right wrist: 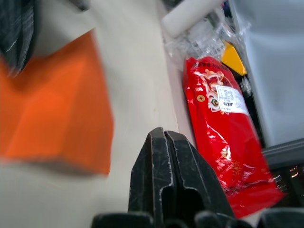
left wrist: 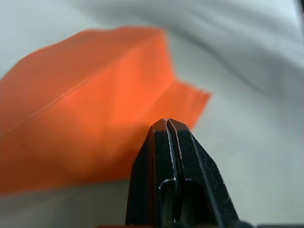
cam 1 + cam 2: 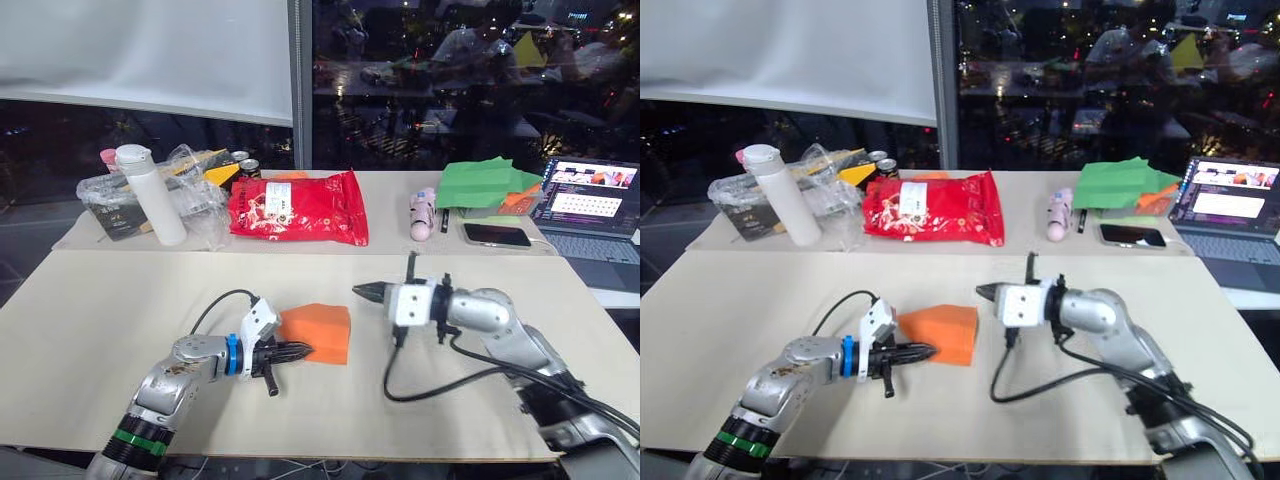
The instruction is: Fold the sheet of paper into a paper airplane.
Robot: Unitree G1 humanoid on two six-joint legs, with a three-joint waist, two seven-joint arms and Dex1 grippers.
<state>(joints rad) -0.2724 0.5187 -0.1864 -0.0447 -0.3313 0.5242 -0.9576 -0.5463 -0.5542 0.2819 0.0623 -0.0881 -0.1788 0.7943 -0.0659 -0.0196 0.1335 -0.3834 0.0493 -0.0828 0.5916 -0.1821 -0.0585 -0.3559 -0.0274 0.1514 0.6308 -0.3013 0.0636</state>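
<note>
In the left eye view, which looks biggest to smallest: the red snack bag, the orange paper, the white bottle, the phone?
1. red snack bag
2. white bottle and orange paper: too alike to rank, and the paper lies nearer the camera
3. phone

A red snack bag [image 3: 298, 208] is lying flat near the middle of the far table [image 3: 390, 215]. A white bottle [image 3: 152, 194] is standing upright to its left, in front of a crumpled clear plastic bag [image 3: 108, 198] holding dark boxes. Two cans [image 3: 244, 166] are sitting just behind the snack bag. To the right, a pink tube [image 3: 422, 214] is lying beside a phone [image 3: 496, 235], with green paper [image 3: 487, 184] piled behind them. A laptop [image 3: 592, 205] is glowing open at the far right. A black cable [image 3: 437, 378] is curling across the near table [image 3: 90, 330].
</note>
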